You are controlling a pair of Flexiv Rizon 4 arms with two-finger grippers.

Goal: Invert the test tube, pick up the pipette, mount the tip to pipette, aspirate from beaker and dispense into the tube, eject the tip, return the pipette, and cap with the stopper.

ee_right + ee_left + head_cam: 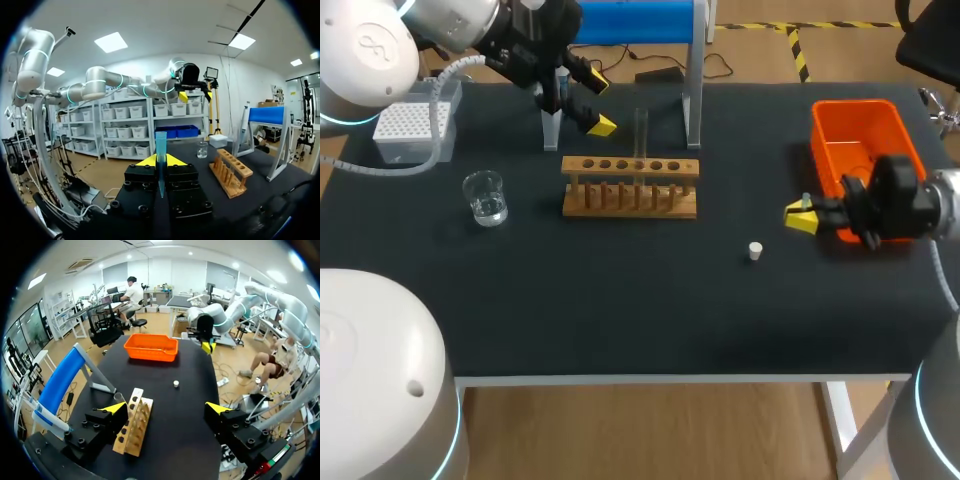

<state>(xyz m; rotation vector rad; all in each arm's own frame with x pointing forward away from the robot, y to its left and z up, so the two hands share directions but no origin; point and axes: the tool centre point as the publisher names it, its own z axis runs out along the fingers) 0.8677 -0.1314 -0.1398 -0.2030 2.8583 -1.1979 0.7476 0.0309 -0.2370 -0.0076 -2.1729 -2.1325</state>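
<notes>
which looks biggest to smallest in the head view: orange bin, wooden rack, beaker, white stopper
1. orange bin, though the bin is partly hidden
2. wooden rack
3. beaker
4. white stopper

Count on table: 1 wooden rack (630,187), 1 test tube (641,130), 1 beaker (485,197), 1 stopper (755,251), 1 orange bin (860,125), 1 tip box (412,125), 1 blue stand (692,90), 1 pipette tip (160,155). 2 grippers: left gripper (599,104), right gripper (801,218).
</notes>
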